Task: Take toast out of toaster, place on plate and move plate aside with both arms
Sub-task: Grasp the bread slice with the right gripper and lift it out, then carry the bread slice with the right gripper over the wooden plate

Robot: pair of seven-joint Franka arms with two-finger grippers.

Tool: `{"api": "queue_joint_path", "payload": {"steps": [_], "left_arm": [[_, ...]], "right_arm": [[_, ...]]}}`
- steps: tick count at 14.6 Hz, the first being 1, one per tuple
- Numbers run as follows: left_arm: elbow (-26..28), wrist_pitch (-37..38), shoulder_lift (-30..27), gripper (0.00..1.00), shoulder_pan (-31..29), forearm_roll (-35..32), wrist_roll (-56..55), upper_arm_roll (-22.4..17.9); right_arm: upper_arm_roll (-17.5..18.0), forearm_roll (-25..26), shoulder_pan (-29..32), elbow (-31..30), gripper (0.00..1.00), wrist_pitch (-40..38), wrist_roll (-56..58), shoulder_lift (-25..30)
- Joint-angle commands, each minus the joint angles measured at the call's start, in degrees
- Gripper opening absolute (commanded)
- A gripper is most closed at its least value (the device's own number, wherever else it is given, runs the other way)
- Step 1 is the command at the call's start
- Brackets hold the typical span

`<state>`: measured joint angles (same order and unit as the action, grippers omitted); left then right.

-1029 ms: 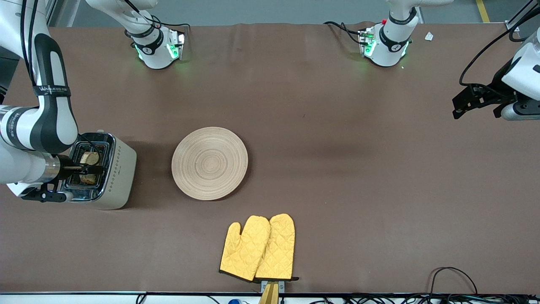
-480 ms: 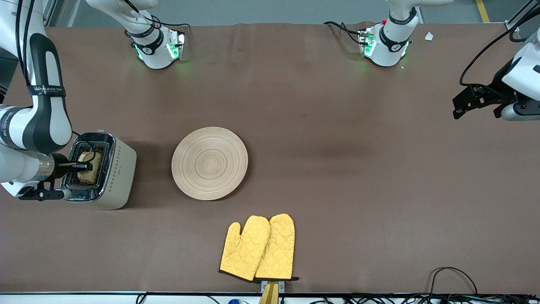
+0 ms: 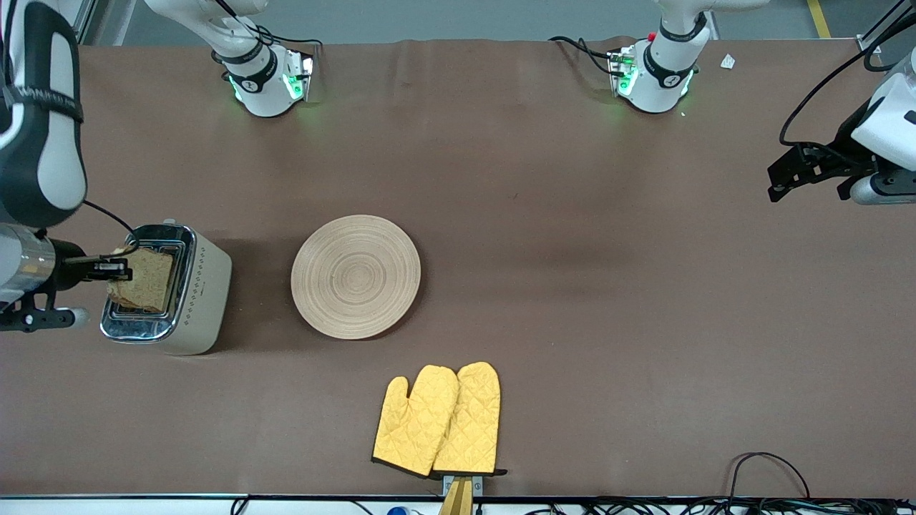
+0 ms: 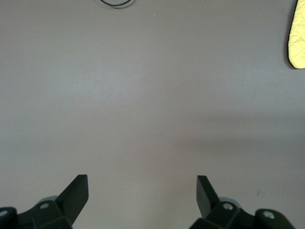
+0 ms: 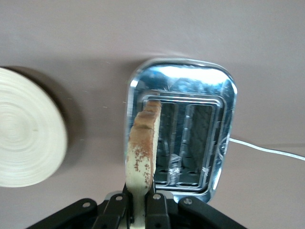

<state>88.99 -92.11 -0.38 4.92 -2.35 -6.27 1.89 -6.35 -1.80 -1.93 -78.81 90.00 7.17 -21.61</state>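
Note:
My right gripper (image 3: 118, 270) is shut on the toast (image 3: 144, 278), a brown speckled slice held above the toaster (image 3: 192, 299) at the right arm's end of the table. In the right wrist view the toast (image 5: 143, 145) stands edge-on between my fingers (image 5: 159, 211), over the toaster's chrome top (image 5: 224, 102). The round tan wooden plate (image 3: 356, 276) lies flat beside the toaster, toward the table's middle; it also shows in the right wrist view (image 5: 26, 136). My left gripper (image 3: 787, 177) waits open and empty over the left arm's end of the table, with only bare table between its jaws (image 4: 141, 188).
A pair of yellow oven mitts (image 3: 438, 420) lies nearer the front camera than the plate, by the table's front edge; a mitt's corner shows in the left wrist view (image 4: 297, 36). A white cord (image 5: 267, 149) leaves the toaster. Cables (image 3: 769, 468) lie along the front edge.
My right gripper has risen with the toast, drawing the slice up out of the toaster slot until it hangs clear above the toaster. The left arm has not moved.

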Motion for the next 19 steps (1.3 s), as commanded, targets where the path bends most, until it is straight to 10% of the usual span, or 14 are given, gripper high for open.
{"api": "queue_joint_path", "payload": {"steps": [1, 10, 19], "left_arm": [[-1.1, 0.71, 0.47, 1.0, 0.0, -0.99, 1.0, 0.05], [-1.1, 0.71, 0.38, 1.0, 0.0, -1.07, 1.09, 0.05], [-0.93, 0.8, 0.73, 1.0, 0.18, -0.81, 1.17, 0.13]], "right_arm": [[4.67, -4.33, -0.26, 1.47, 0.0, 0.42, -7.5, -0.01], [10.57, -27.82, -4.21, -23.11, 0.0, 37.05, -6.65, -0.01], [13.91, -33.07, -5.98, -31.21, 0.0, 31.81, -6.65, -0.36]]}}
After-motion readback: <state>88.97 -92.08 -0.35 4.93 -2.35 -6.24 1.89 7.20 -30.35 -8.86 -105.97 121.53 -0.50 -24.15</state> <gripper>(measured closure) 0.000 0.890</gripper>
